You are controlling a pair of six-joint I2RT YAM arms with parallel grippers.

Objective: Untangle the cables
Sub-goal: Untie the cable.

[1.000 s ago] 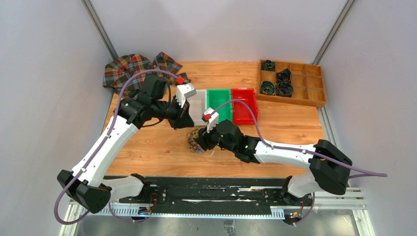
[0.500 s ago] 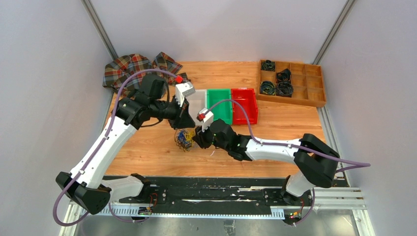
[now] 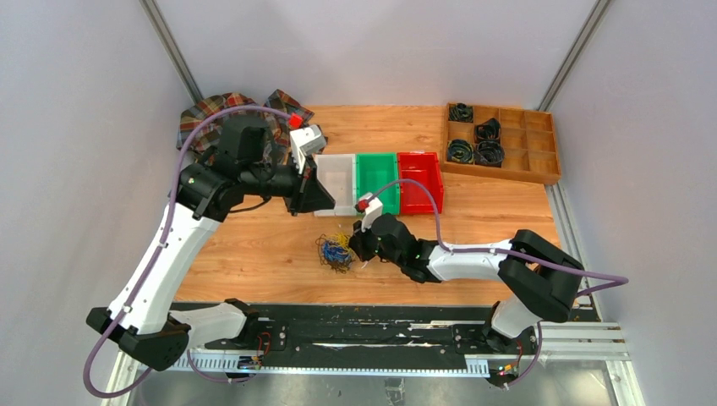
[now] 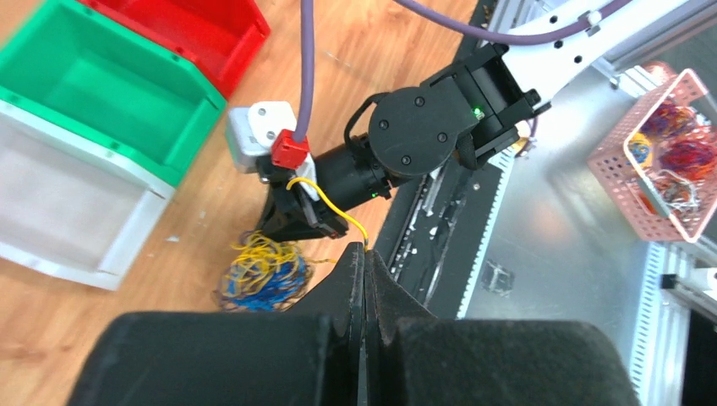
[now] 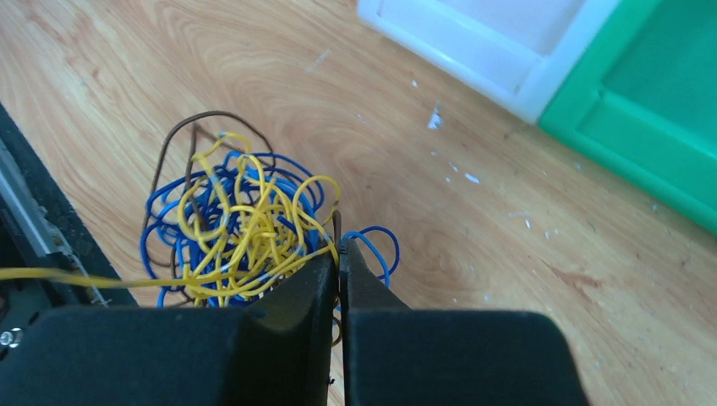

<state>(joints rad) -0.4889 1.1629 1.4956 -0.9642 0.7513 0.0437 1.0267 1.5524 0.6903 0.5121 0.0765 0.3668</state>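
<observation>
Cables (image 3: 336,251) in yellow, blue and brown sit bundled on the wooden counter (image 3: 254,254) near the white bin (image 3: 342,178), the right tool (image 5: 338,264) clamped shut on their strands and the raised left tool (image 4: 364,254) pinching one yellow strand (image 4: 330,196) running out of them.

Plaid cloth (image 3: 205,118), wooden tray (image 3: 517,118)

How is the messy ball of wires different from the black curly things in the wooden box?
The ball of wires is yellow, blue and brown; the black coils are all black. The ball is one tangled heap on the table, pinched by the right hand; the coils sit wound neatly, each in its own compartment of the wooden box, untouched. Its wires look thinner than the coils' cords. Both are bendy cords.
</observation>
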